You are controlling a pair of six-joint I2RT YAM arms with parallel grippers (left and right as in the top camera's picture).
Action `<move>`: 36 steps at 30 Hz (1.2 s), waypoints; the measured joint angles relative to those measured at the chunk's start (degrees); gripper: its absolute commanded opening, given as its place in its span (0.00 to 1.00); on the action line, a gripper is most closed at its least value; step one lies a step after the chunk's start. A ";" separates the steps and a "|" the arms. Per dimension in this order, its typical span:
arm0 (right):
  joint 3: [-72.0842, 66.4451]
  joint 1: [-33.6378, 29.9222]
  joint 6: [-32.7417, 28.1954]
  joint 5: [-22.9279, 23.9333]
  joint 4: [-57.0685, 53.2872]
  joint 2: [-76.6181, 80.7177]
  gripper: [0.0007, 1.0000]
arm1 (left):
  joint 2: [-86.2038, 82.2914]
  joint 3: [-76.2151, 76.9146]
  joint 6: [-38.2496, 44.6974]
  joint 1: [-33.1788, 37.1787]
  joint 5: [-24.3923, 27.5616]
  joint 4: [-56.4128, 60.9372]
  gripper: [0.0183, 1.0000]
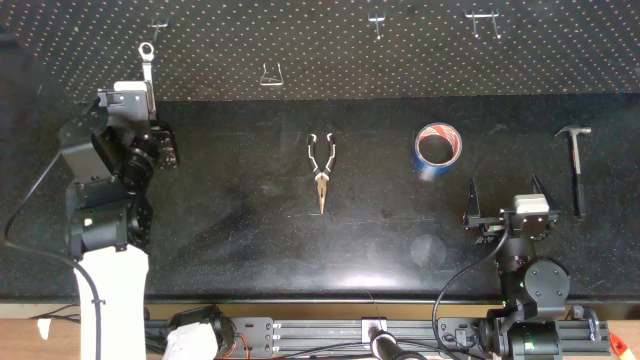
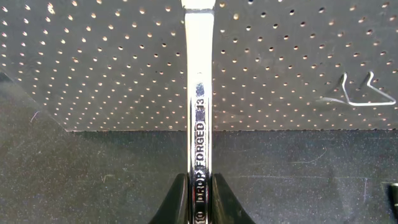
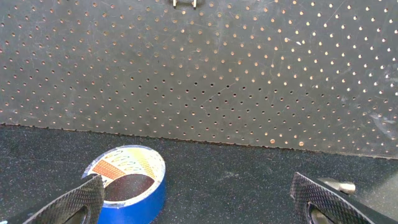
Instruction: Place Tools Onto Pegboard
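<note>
Gripping wrench point(image 2: 199, 93) between left jaws (pegboard point(image 2: 93, 62) behind).

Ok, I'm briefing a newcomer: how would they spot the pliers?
On the black table below the pegboard, look near the middle. The pliers lie flat there, left of the blue tape roll, with white handles toward the board and a long thin nose pointing away.

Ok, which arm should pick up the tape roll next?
Right, I'd say. The right gripper is open and sits just short of the tape roll. The left gripper is shut on the wrench at the pegboard's far left.
</note>
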 measured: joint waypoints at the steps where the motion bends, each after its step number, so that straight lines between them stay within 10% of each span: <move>1: 0.00 0.00 0.00 0.00 0.00 0.00 0.97 | 0.50 0.00 0.00 0.00 0.00 0.00 0.01; 36: 0.00 0.00 0.00 0.00 0.00 0.00 0.97 | 1.60 -0.24 -0.02 1.75 2.32 3.96 0.01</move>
